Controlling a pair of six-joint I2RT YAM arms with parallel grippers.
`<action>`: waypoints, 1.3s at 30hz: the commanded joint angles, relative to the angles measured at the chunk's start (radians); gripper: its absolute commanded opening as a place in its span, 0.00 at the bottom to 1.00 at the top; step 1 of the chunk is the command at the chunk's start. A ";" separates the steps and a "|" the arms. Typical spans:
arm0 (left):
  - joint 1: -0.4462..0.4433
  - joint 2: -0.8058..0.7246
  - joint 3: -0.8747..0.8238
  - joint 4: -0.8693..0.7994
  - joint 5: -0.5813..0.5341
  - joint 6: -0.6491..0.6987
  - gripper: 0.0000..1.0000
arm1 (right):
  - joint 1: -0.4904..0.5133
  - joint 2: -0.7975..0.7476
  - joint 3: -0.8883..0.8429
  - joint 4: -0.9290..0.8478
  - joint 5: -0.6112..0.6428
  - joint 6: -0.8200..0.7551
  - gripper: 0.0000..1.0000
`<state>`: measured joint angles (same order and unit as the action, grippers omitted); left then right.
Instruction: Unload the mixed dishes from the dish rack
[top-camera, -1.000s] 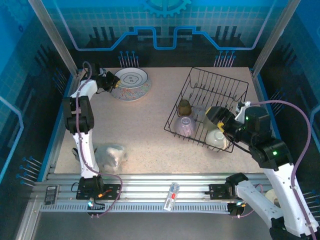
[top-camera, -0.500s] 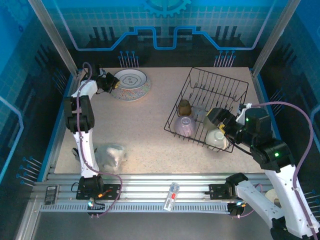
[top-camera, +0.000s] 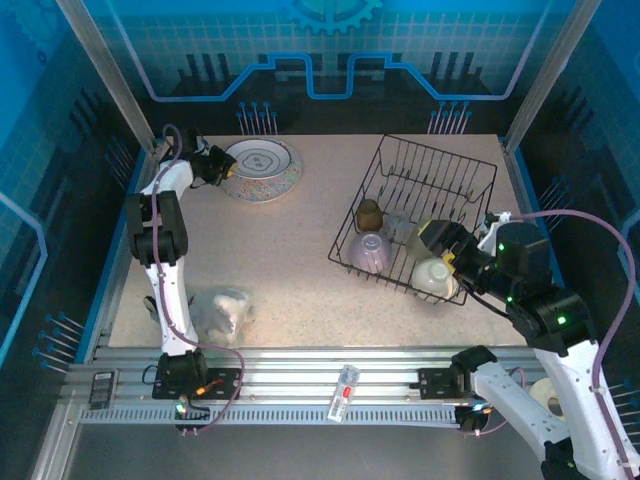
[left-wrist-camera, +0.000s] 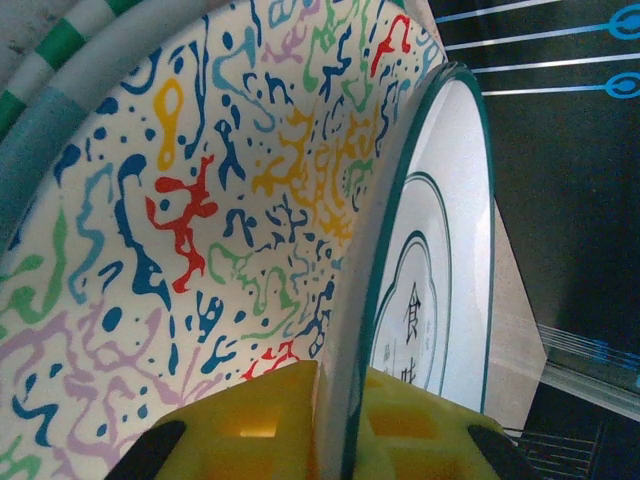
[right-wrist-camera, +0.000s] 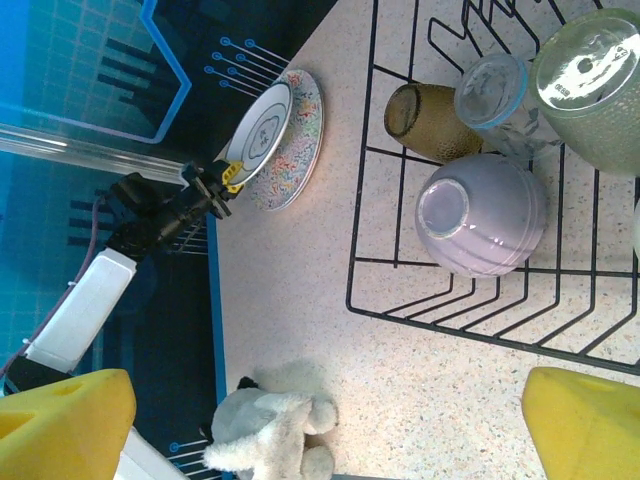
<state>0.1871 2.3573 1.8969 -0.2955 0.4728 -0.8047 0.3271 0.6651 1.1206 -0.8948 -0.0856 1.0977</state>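
The dish rack (top-camera: 436, 165) holds an upturned lilac bowl (right-wrist-camera: 480, 215), a brown cup (right-wrist-camera: 425, 122), a translucent cup (right-wrist-camera: 495, 90) and a white bowl (top-camera: 434, 275). Well left of the rack, a white plate (top-camera: 260, 157) leans on a patterned plate (top-camera: 290, 183). The left gripper (left-wrist-camera: 340, 425) pinches the white plate's green-edged rim. The right gripper (right-wrist-camera: 320, 420) hovers over the rack's near right corner, fingers spread wide.
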 joint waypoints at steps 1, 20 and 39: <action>0.014 0.007 -0.005 0.012 0.014 0.018 0.12 | 0.017 -0.024 0.017 -0.036 0.020 0.023 1.00; 0.028 -0.041 -0.036 -0.033 -0.006 0.039 0.75 | 0.026 -0.052 -0.023 -0.021 0.025 0.041 1.00; 0.038 -0.385 -0.226 -0.062 0.019 0.078 0.99 | 0.030 0.235 0.184 -0.313 0.235 -0.209 1.00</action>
<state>0.2199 2.0933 1.7367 -0.3763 0.4442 -0.7086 0.3424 0.8585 1.2530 -1.0946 0.0502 0.9913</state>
